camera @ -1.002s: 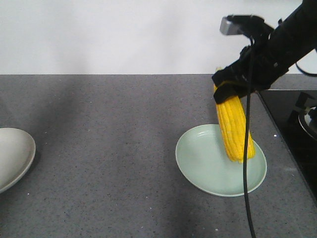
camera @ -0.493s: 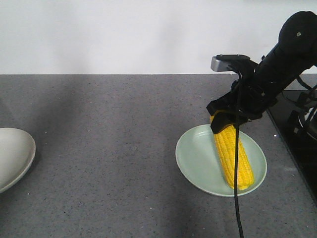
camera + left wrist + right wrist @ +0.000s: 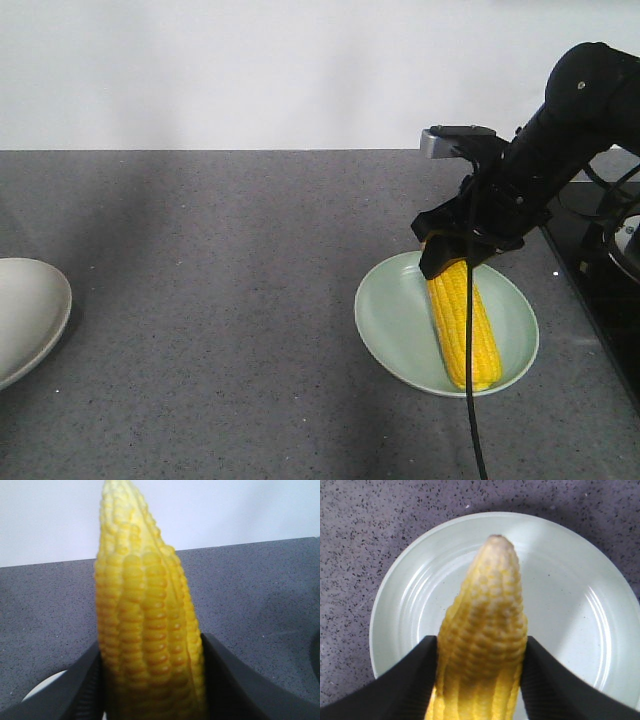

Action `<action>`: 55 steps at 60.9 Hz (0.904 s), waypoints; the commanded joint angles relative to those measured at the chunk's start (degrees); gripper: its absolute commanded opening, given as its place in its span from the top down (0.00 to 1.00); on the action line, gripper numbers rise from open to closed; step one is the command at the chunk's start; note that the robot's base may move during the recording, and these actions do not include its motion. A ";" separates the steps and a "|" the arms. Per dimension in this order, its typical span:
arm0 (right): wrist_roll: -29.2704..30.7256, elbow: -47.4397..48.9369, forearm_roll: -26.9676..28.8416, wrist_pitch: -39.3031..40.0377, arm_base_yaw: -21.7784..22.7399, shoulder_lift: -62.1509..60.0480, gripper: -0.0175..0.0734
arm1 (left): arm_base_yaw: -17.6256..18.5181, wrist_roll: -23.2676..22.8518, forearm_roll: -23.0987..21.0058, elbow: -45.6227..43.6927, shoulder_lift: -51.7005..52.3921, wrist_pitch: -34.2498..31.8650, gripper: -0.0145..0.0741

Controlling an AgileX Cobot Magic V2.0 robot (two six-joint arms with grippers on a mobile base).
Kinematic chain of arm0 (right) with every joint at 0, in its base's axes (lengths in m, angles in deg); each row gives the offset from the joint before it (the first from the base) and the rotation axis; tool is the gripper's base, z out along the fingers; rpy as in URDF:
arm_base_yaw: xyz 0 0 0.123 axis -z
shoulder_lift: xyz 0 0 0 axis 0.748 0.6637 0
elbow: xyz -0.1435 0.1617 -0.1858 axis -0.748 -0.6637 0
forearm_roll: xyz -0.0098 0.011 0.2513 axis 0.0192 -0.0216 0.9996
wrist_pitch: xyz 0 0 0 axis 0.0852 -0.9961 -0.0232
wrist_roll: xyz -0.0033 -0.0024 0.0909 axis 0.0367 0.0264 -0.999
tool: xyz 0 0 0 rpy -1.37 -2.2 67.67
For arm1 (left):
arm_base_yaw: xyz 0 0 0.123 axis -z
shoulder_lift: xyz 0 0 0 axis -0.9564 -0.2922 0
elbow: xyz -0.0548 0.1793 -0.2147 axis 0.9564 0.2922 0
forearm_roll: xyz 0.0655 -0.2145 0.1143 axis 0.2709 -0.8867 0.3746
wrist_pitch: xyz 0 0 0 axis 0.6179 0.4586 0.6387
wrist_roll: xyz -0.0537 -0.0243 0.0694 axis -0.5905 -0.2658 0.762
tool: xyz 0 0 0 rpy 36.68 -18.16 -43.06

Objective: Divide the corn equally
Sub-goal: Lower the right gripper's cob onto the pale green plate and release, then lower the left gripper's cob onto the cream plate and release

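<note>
A yellow corn cob slants down over the pale green plate, its lower end near the plate's front rim. My right gripper is shut on its upper end. In the right wrist view the cob points its tapered tip over the plate, with the right gripper clamped on both sides. My left gripper is shut on another corn cob, which stands up between the dark fingers. The left arm is outside the front view.
A white plate sits at the counter's left edge. A black hob lies at the right. A cable hangs from the right arm in front of the green plate. A white rim shows below the left gripper.
The right arm has come down and shifted slightly left with its cob. The cob now lies lower and flatter over the green plate.
</note>
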 commanded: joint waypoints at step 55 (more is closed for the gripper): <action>1.07 1.62 1.59 1.85 0.17 -23.73 0.16 | -0.07 -0.51 0.85 -1.15 0.86 -2.08 0.77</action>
